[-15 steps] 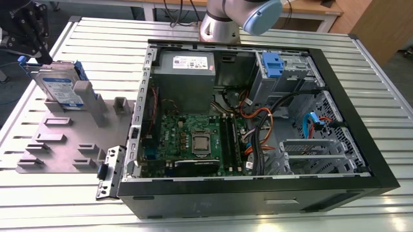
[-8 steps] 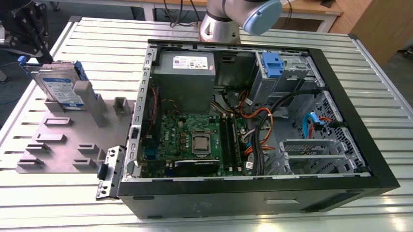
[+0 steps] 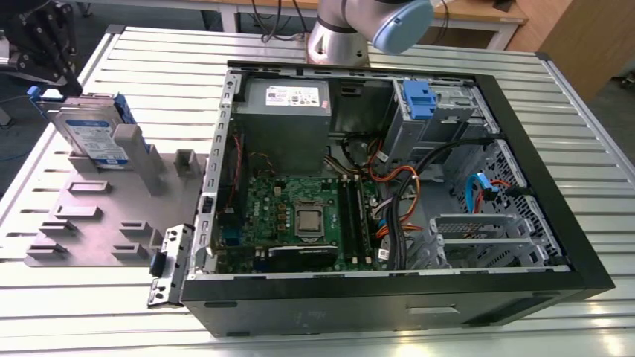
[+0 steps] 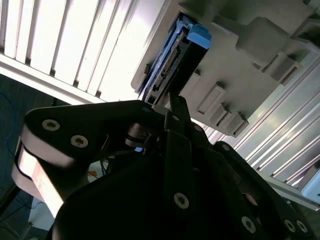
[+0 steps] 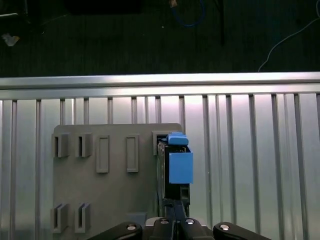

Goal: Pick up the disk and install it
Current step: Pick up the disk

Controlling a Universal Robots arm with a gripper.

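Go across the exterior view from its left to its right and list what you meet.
the disk standing on the grey fixture plate → loose metal bracket → power-supply box → blue drive carrier → computer case's right wall

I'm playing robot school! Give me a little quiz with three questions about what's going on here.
1. Fill in the blank: the gripper is nearest to the ____.
2. True or false: the disk is already inside the computer case.
3. Pick one. The disk is:
A) standing upright in the grey holder
B) lying flat in the computer case
C) hanging in the air

Key: 1 disk; 2 false; 3 A.
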